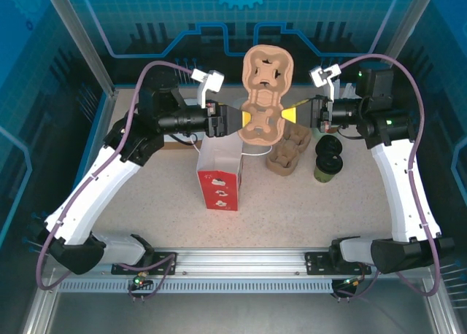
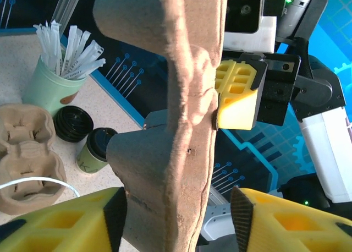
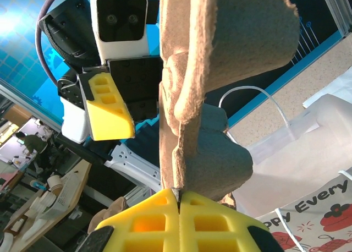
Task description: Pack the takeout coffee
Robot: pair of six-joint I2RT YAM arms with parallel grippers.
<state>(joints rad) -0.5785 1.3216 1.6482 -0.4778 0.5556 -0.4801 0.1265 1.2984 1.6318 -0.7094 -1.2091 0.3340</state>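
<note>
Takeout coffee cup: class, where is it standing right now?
In the top external view, the takeout coffee cup stands right of centre on the table, just right of the cardboard cup carriers resting there.

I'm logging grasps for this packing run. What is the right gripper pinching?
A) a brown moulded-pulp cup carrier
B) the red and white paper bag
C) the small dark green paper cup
A: the right gripper is closed on an edge of the brown moulded-pulp cup carrier, which is held up off the table.

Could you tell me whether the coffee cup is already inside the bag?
No, the cup stands on the table beside the stacked carriers.
</note>
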